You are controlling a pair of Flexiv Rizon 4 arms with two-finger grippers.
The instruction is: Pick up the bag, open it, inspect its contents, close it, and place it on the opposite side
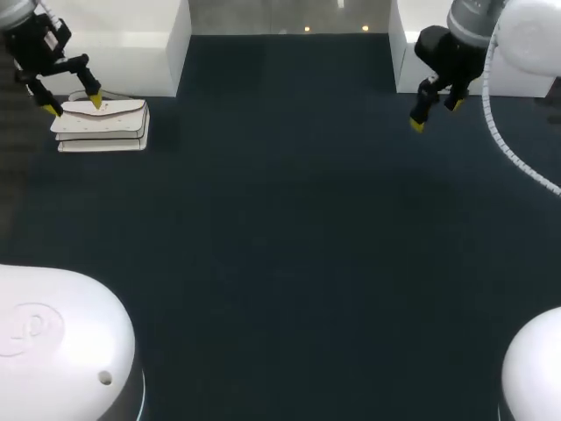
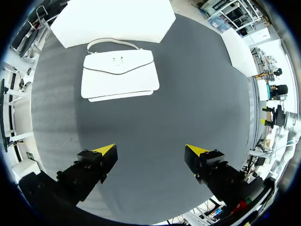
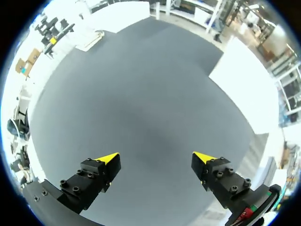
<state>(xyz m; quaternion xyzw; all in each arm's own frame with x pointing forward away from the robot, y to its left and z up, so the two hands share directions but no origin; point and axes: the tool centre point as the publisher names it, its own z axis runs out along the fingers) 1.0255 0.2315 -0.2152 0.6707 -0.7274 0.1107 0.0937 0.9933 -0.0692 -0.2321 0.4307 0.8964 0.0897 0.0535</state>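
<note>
Nearest the camera sits the left arm's white base [image 1: 53, 342], at the edge of the dark surface [image 1: 280, 246]. At far left the left gripper [image 1: 74, 105] hangs above the white bag [image 1: 103, 125], its fingers spread wide and empty, seemingly lined up for the pick. The bag lies flat, flap shut, just ahead of those fingers. Far right, well apart, the right gripper [image 1: 436, 116] hovers with fingers also wide and holding nothing, probably kept back for the opening step.

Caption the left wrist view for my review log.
Open left gripper hovers above the dark grey table, a closed white flap handbag lying ahead of it.
</note>
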